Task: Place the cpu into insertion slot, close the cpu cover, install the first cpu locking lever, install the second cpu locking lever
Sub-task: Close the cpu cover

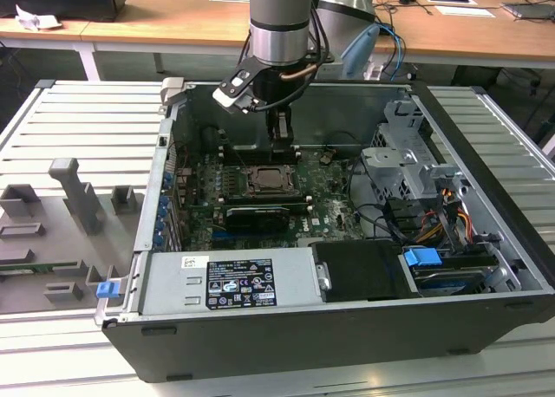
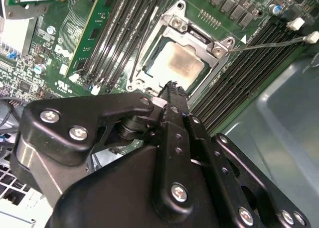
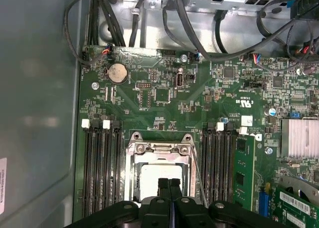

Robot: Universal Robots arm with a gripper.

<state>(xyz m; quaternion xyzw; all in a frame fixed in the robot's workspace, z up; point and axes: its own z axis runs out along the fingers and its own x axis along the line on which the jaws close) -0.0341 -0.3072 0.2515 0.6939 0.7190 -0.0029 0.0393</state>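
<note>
The cpu (image 2: 175, 64) lies in the insertion slot (image 1: 267, 181) on the green board, its pale metal top showing through the cut-out of the cpu cover (image 2: 199, 38), which lies flat over it. In the first wrist view the cpu (image 3: 158, 174) and the cpu cover (image 3: 159, 149) sit just beyond my fingertips. A thin locking lever (image 2: 271, 42) sticks out from one corner of the socket. My gripper (image 2: 172, 85) hangs over the socket's edge, fingers shut together with nothing between them; it also shows in the exterior view (image 1: 282, 135) and the first wrist view (image 3: 169, 183).
Long black memory slots (image 3: 102, 168) flank the socket on both sides. The computer case wall (image 1: 165, 180) and a drive cage (image 1: 408, 167) with cables enclose the board. A grey power supply (image 1: 230, 280) lies along the case front. Grey fixtures (image 1: 82, 198) stand outside the case.
</note>
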